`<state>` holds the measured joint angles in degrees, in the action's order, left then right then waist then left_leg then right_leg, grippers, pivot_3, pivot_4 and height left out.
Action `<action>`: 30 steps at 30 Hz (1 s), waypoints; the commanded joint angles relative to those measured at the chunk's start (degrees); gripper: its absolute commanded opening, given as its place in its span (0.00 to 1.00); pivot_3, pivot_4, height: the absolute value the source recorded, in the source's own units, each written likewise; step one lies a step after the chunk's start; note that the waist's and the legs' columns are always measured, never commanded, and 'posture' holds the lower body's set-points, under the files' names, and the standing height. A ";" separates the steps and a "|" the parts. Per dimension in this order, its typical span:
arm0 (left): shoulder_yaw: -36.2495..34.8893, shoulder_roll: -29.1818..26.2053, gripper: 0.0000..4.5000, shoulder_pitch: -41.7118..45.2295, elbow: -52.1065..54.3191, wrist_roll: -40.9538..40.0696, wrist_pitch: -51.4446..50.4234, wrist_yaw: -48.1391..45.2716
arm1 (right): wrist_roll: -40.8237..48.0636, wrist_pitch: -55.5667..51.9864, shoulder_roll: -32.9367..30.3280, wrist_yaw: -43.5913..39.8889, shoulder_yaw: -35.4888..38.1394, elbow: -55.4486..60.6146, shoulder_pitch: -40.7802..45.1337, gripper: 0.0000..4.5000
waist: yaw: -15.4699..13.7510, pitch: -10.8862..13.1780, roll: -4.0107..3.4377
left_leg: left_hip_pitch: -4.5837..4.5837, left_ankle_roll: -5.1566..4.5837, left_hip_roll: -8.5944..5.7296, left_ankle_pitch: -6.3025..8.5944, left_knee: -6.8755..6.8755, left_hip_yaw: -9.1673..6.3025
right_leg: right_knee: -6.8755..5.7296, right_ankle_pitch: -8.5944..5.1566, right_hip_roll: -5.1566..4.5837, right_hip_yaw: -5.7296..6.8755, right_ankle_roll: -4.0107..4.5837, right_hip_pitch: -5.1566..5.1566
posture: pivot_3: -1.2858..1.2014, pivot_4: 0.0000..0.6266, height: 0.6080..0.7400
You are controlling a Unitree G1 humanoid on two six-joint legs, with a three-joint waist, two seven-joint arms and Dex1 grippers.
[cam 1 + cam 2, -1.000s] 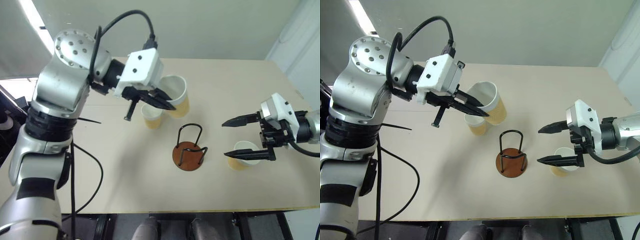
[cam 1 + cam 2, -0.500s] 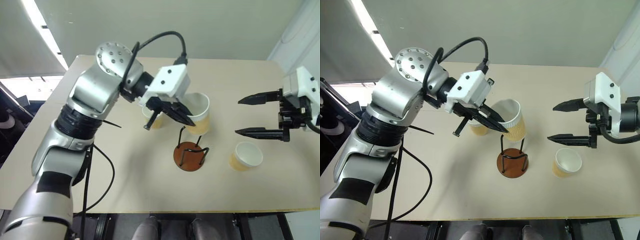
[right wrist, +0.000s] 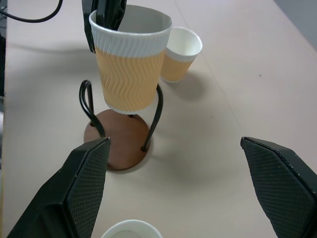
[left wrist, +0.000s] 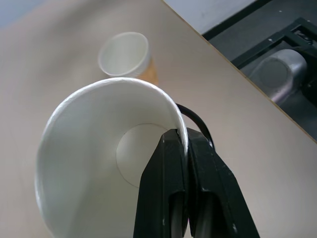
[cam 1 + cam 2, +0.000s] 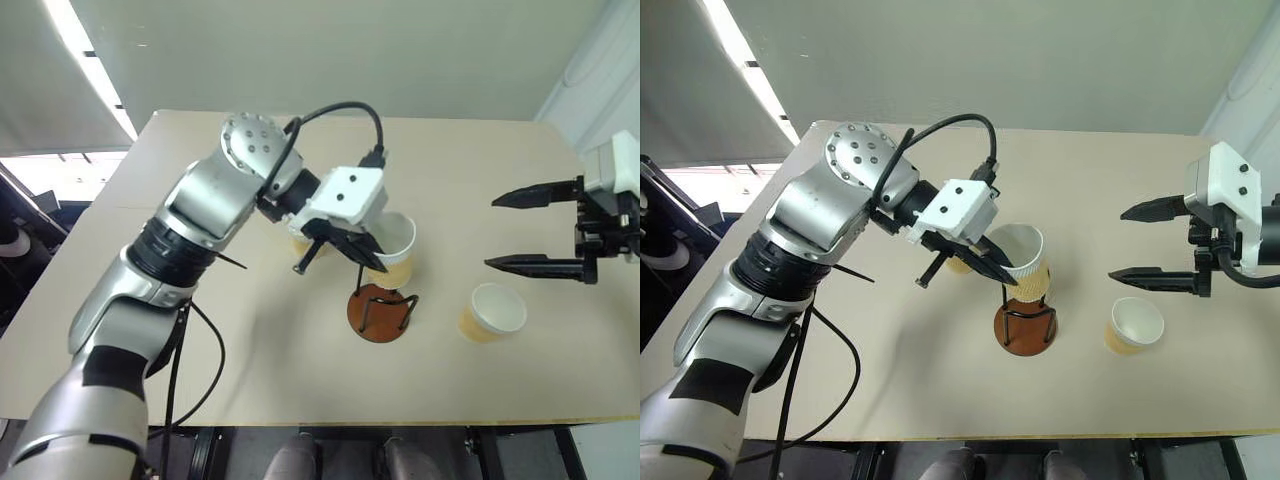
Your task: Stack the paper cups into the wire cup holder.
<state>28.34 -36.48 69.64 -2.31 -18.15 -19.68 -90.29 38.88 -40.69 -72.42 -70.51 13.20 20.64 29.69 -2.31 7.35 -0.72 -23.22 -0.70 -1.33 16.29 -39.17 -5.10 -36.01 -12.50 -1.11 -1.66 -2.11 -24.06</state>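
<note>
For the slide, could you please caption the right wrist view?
Left tool lowers a paper cup between the wire cup holder's loops.

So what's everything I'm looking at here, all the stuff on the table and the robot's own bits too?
Held cup: one, white inside, yellow-tan ribbed outside, pinched at its rim above the holder, its bottom between the wire loops, not yet on the base.
Far cup: one, white and tan, upright on the table behind the held cup.
Near cup: one, white and tan, upright on the table to the right of the holder.
Holder: one, reddish-brown round base with black wire loops, mid-table.
Table: one, pale beige.
Left gripper: black fingers shut on the held cup's rim, one inside, one outside.
Right gripper: black fingers open, empty, in the air above the near cup.
</note>
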 commanded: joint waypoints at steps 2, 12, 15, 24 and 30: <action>-0.08 0.36 0.01 -0.30 1.72 -0.32 0.44 -2.20 | 0.95 -0.23 -1.43 -0.11 4.20 1.12 -0.30 0.96 | -0.03 0.00 0.00 | 0.00 0.00 0.00 0.00 0.00 0.00 | 0.00 0.00 0.00 0.00 0.00 0.00 | 0.52 0.24 1.00; 0.07 3.88 0.05 -1.61 -0.27 3.89 3.30 0.10 | 1.44 -1.08 -1.39 0.41 5.38 2.18 -1.40 0.96 | -0.06 0.00 0.00 | 0.00 0.00 0.00 0.00 -0.03 0.01 | -0.02 0.00 0.00 0.00 -0.01 0.00 | 0.52 0.24 1.00; -1.06 5.04 0.23 -1.78 -0.21 3.28 1.83 0.03 | 1.44 -1.18 -1.27 0.51 5.41 2.36 -1.56 0.96 | -0.08 0.00 0.00 | 0.00 0.00 0.00 0.00 -0.04 0.02 | -0.03 0.00 0.00 0.00 -0.01 0.01 | 0.52 0.24 1.00; -3.26 5.33 0.96 -2.20 0.04 3.23 1.27 1.00 | 0.98 -1.05 -0.72 1.67 5.14 2.89 -2.28 0.96 | -0.09 0.00 0.00 | 0.00 0.00 0.00 0.00 -0.06 0.02 | -0.04 0.00 0.00 0.00 -0.02 0.01 | 0.52 0.24 1.00; -11.56 4.57 0.99 -1.20 -0.14 -1.58 -4.72 4.97 | -0.58 -2.53 -0.69 3.86 7.88 6.58 -9.79 0.96 | -0.19 0.00 0.00 | 0.00 -0.01 0.00 0.00 -0.06 0.03 | -0.05 0.00 0.00 0.01 -0.02 0.01 | 0.52 0.24 1.00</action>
<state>21.12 -31.39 67.17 -3.07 -17.12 -22.08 -86.82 38.50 -42.62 -72.68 -67.43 17.30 24.81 20.97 -2.49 7.35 -0.72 -23.22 -0.71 -1.33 16.28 -39.23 -5.07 -36.06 -12.50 -1.11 -1.65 -2.13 -24.05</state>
